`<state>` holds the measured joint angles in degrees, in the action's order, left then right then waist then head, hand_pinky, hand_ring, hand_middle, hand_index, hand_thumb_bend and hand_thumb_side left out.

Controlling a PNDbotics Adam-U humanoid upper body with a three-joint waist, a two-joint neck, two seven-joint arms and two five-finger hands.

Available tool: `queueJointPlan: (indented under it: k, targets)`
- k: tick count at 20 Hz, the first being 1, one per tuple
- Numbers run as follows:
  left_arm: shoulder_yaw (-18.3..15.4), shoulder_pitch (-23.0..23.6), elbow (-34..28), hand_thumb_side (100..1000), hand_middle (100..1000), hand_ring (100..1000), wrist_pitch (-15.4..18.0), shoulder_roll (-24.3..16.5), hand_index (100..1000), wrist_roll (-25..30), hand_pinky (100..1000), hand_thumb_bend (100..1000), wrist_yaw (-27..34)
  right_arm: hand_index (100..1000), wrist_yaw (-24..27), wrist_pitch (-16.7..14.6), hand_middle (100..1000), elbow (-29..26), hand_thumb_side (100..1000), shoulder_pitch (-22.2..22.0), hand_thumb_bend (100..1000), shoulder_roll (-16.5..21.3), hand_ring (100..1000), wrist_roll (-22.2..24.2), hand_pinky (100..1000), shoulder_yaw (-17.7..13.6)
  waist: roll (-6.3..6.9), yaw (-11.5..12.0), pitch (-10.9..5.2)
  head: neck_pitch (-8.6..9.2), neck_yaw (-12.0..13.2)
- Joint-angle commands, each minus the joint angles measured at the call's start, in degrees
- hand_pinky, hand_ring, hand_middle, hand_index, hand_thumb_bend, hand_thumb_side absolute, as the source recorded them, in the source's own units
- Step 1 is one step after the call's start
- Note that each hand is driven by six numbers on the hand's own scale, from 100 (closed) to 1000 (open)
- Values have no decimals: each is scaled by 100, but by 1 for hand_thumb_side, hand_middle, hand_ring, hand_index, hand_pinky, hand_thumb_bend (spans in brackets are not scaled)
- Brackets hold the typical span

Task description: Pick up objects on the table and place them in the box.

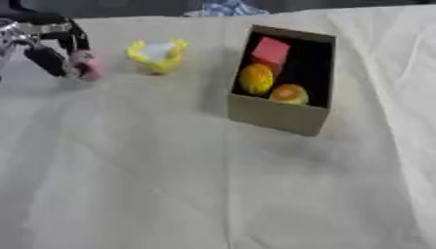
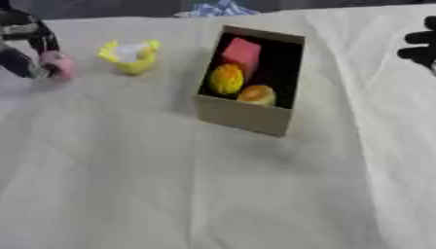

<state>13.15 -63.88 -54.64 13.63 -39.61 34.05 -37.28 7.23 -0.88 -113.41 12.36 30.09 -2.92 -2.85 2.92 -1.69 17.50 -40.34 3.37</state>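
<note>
My left hand (image 1: 53,46) far left, fingers curled round a pink object (image 1: 88,66), yellow piece (image 1: 157,55) beside it, box (image 1: 279,115) holding a red block (image 1: 272,50) and two orange-yellow pieces, my right hand (image 2: 422,46) at right edge, can't tell its fingers

Brown cardboard box (image 1: 277,114) right of centre on the cream cloth-covered table (image 1: 170,185), holding red cube (image 1: 271,50) behind yellow round fruit (image 1: 255,79) and orange round fruit (image 1: 289,93); yellow frilled cup (image 1: 157,54) to its left, small pink object (image 1: 88,65) further left.

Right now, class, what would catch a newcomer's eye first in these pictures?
The open cardboard box right of centre stands out, with a pink block and two yellow-orange fruits in its dark inside. At far left the left hand closes on a small pink thing, beside a yellow cup on the cloth.
</note>
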Motion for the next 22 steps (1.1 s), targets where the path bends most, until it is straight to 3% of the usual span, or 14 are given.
queueJointPlan:
  k: [1, 6, 11, 20, 22]
  targets:
    - [-9, -396, -332, 100, 556, 588, -68, 193, 620, -8, 726, 204, 183, 891, 1, -20, 750, -118, 697, 75, 100, 162, 762, 14, 902, -43, 0, -10, -153, -21, -9]
    - [180, -939, -498, 100, 544, 574, -44, 1156, 609, 88, 721, 173, 317, 891, 29, -40, 751, -118, 691, 183, 100, 189, 762, 71, 902, 14, 8, -96, -178, -8, 57]
    - [297, -1108, -510, 111, 543, 570, -79, 1987, 609, 72, 719, 163, 426, 891, 76, -52, 751, -118, 687, 323, 100, 166, 762, 129, 902, 64, 28, -233, -170, 25, 125]
    - [346, -1069, 102, 158, 560, 580, -17, 2544, 635, -73, 722, 211, 73, 891, 114, -41, 751, -118, 686, 426, 100, 131, 762, 171, 901, 93, 52, -343, -100, 39, 128]
    - [311, -1053, 194, 242, 608, 612, 13, 2610, 696, -142, 737, 286, 30, 891, 119, -39, 751, -118, 695, 442, 100, 118, 762, 175, 901, 97, 45, -357, -76, 23, 115]
